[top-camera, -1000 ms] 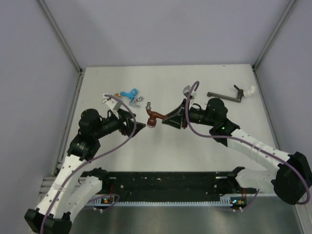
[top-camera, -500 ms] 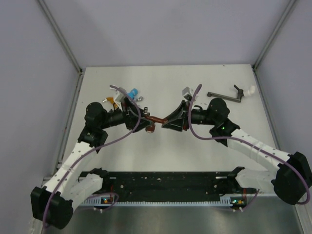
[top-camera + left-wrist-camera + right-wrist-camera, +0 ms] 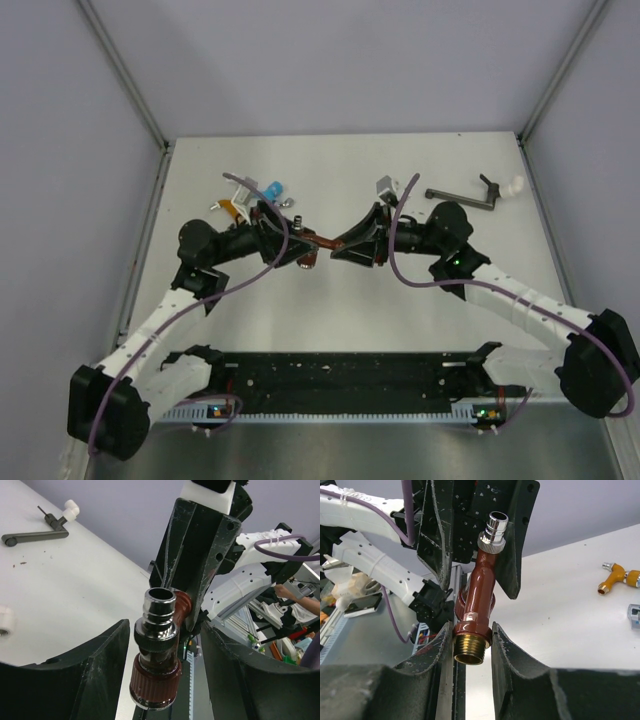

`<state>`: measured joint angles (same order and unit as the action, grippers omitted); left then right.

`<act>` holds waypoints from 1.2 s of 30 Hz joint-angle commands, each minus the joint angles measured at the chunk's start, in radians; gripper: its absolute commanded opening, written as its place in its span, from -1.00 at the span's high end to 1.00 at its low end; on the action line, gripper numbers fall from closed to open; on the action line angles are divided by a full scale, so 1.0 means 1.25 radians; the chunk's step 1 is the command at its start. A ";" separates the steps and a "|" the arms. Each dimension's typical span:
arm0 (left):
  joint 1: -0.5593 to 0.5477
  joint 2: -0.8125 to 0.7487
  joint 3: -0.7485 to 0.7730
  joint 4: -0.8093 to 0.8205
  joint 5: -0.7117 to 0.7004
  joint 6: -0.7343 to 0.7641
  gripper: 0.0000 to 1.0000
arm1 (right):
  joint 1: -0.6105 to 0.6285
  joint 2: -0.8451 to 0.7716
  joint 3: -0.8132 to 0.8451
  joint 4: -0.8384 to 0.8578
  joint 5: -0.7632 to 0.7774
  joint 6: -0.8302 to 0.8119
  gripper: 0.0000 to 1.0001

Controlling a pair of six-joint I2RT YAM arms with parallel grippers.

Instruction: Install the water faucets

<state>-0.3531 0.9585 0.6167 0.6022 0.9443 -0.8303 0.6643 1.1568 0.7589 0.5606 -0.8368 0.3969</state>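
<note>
The dark red-brown faucet hangs in the air between my two grippers. My right gripper is shut on its body just above the brass threaded end; in the top view this gripper reaches in from the right. My left gripper is open, its fingers straddling the faucet's silvery tip and ribbed red knob with gaps on both sides. Light blue, orange and grey faucets lie on the table behind.
A dark grey crank-shaped pipe with a white elbow fitting lies at the back right. A black rail runs along the near edge. Grey walls close in the white table on three sides.
My left arm has swung right and forward, so its open fingers now sit around the faucet. My right gripper has kept hold of the faucet and turned it more level.
</note>
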 commanded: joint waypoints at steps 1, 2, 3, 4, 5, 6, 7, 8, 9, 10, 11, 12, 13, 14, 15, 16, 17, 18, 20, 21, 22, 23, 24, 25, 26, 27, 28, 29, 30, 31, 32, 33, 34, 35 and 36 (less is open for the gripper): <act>-0.010 0.014 -0.018 0.149 0.000 -0.070 -0.25 | 0.000 0.005 -0.007 0.080 -0.012 0.013 1.00; -0.011 0.020 -0.020 0.160 0.000 -0.078 -0.24 | 0.000 0.006 -0.008 0.088 -0.009 0.017 1.00; -0.012 0.021 -0.020 0.164 0.003 -0.079 -0.23 | 0.000 0.005 -0.010 0.095 -0.008 0.020 1.00; -0.013 0.024 -0.023 0.164 0.003 -0.078 -0.23 | 0.001 0.007 -0.011 0.102 -0.012 0.025 1.00; -0.015 0.026 -0.025 0.165 0.002 -0.077 -0.22 | 0.000 0.010 -0.012 0.111 -0.017 0.031 1.00; -0.017 0.028 -0.025 0.164 0.000 -0.076 -0.21 | 0.001 0.013 -0.012 0.116 -0.020 0.037 1.00; -0.018 0.035 -0.023 0.167 0.002 -0.076 -0.21 | 0.001 0.017 -0.012 0.121 -0.023 0.040 1.00; -0.021 0.039 -0.021 0.174 0.004 -0.081 -0.20 | 0.001 0.019 -0.013 0.126 -0.023 0.043 1.00; -0.022 0.043 -0.020 0.181 0.008 -0.086 -0.20 | 0.001 0.021 -0.014 0.132 -0.023 0.047 1.00; -0.026 0.047 -0.018 0.188 0.010 -0.092 -0.20 | 0.001 0.021 -0.017 0.137 -0.023 0.049 1.00; -0.028 0.052 -0.017 0.198 0.014 -0.095 -0.19 | 0.001 0.023 -0.018 0.141 -0.024 0.052 1.00; -0.030 0.055 -0.018 0.205 0.019 -0.100 -0.19 | 0.001 0.024 -0.018 0.144 -0.024 0.052 1.00; -0.033 0.059 -0.017 0.210 0.020 -0.105 -0.16 | 0.001 0.027 -0.018 0.144 -0.025 0.053 1.00; -0.037 0.059 -0.016 0.218 0.020 -0.108 -0.13 | 0.001 0.028 -0.018 0.144 -0.026 0.054 1.00; -0.037 0.060 -0.016 0.223 0.021 -0.111 -0.08 | 0.001 0.029 -0.017 0.142 -0.026 0.053 1.00; -0.038 0.062 -0.017 0.226 0.021 -0.113 0.00 | 0.001 0.031 -0.017 0.139 -0.028 0.052 1.00; -0.039 0.062 -0.015 0.230 0.023 -0.115 0.10 | 0.001 0.034 -0.016 0.137 -0.028 0.051 1.00; -0.040 0.063 -0.015 0.236 0.026 -0.119 0.26 | 0.002 0.034 -0.016 0.134 -0.026 0.049 1.00; -0.042 0.062 -0.012 0.250 0.036 -0.125 0.58 | 0.001 0.035 -0.017 0.126 -0.017 0.047 1.00; -0.040 0.056 -0.010 0.244 0.038 -0.115 0.78 | 0.001 0.034 -0.013 0.110 -0.004 0.040 1.00; -0.040 0.047 -0.007 0.228 0.039 -0.094 0.95 | 0.002 0.031 -0.011 0.082 0.011 0.026 1.00; -0.039 0.031 -0.004 0.190 0.034 -0.061 1.00 | 0.000 0.024 -0.007 0.046 0.030 0.011 0.96; -0.038 0.010 0.008 0.122 0.026 -0.019 1.00 | 0.000 0.021 0.001 0.008 0.054 -0.008 0.72; -0.037 -0.009 0.024 0.021 0.010 0.044 1.00 | 0.000 0.015 0.011 -0.061 0.073 -0.029 0.44; -0.035 -0.036 0.039 -0.084 -0.016 0.115 1.00 | -0.001 0.012 0.023 -0.115 0.099 -0.057 0.02; -0.034 -0.062 0.060 -0.196 -0.070 0.174 1.00 | -0.003 0.005 0.033 -0.162 0.133 -0.072 -0.10; -0.031 -0.090 0.077 -0.293 -0.133 0.235 1.00 | -0.006 0.001 0.046 -0.212 0.165 -0.094 -0.31; -0.030 -0.117 0.099 -0.392 -0.217 0.283 1.00 | -0.009 -0.003 0.054 -0.252 0.203 -0.106 -0.44; -0.028 -0.141 0.118 -0.457 -0.301 0.331 1.00 | -0.017 -0.005 0.062 -0.292 0.237 -0.115 -0.52; -0.024 -0.164 0.132 -0.534 -0.368 0.369 1.00 | -0.028 -0.005 0.069 -0.330 0.278 -0.119 -0.59; -0.021 -0.179 0.151 -0.583 -0.447 0.392 1.00 | -0.042 -0.001 0.074 -0.357 0.302 -0.119 -0.64; -0.016 -0.198 0.161 -0.627 -0.512 0.414 1.00 | -0.059 0.007 0.080 -0.386 0.330 -0.118 -0.71; -0.012 -0.211 0.172 -0.665 -0.600 0.426 1.00 | -0.074 0.019 0.087 -0.414 0.362 -0.116 -0.74; -0.008 -0.228 0.175 -0.690 -0.658 0.441 1.00 | -0.091 0.040 0.098 -0.442 0.391 -0.119 -0.74; -0.007 -0.244 0.178 -0.712 -0.705 0.453 1.00 | -0.108 0.065 0.118 -0.482 0.419 -0.119 -0.74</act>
<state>-0.3786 0.7223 0.7818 -0.0204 0.4679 -0.4416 0.5991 1.1877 0.8135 0.1638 -0.5179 0.2916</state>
